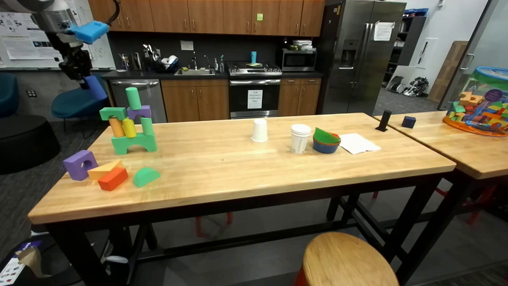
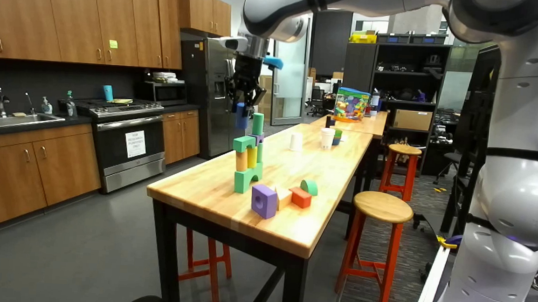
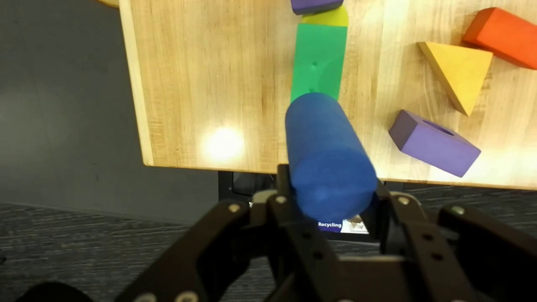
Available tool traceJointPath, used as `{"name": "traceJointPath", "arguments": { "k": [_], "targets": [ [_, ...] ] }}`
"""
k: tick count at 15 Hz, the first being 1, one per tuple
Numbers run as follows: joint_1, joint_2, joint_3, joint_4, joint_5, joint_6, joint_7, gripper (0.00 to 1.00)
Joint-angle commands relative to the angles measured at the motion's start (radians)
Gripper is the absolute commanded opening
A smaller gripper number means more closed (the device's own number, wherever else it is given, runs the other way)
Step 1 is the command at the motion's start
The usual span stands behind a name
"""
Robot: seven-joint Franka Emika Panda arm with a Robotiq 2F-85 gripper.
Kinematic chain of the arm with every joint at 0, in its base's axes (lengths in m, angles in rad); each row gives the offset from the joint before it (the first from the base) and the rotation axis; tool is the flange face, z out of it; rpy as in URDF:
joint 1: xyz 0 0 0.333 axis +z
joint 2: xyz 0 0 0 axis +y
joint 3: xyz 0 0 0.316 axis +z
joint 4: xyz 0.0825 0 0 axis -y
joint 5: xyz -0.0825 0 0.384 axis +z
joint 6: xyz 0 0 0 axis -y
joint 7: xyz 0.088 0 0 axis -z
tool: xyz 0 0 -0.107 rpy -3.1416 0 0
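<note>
Height came across only in the exterior views, where a tower (image 1: 129,128) rose near a short edge of the desk (image 1: 214,171), topped by a green cylinder (image 1: 133,98), with cups (image 1: 300,139) and nested bowls (image 1: 325,147) well off along the desk. The wrist view looked down on that edge and one corner instead; it reduced the tower to the flat top of a green block (image 3: 317,63), with parts of a yellow block (image 3: 331,19) and a purple block (image 3: 316,6) past it. It also showed the three-cornered face of the triangle (image 3: 459,73). The half-disc (image 1: 146,176) appeared only in the exterior views.

The blue cylinder (image 1: 96,88) pointed downward. In an exterior view its long axis tilted off upright, the lower end leaning toward the tower; in the wrist view the far end overlapped the green block, yet in both exterior views a gap parted them.

The gripper (image 3: 331,186) was clamped on the blue cylinder from opposite sides, its jaws no farther apart than that width. Held by its upper end, the blue cylinder hung in the air below the gripper, most of its length sticking out. The holed block (image 3: 436,144) stood just inside the short edge, near the triangle and red block (image 3: 503,37).
</note>
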Motion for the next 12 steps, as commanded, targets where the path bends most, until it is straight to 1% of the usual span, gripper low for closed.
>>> {"name": "traceJointPath", "arguments": {
  "k": [1, 7, 12],
  "targets": [
    [-0.004, 0.005, 0.001, 0.005, -0.019, 0.013, -0.016, 0.14],
    [-0.02, 0.008, -0.007, 0.003, -0.006, 0.006, -0.044, 0.14],
    [-0.057, -0.004, -0.028, -0.003, -0.002, -0.039, -0.16, 0.14]
  ]
}}
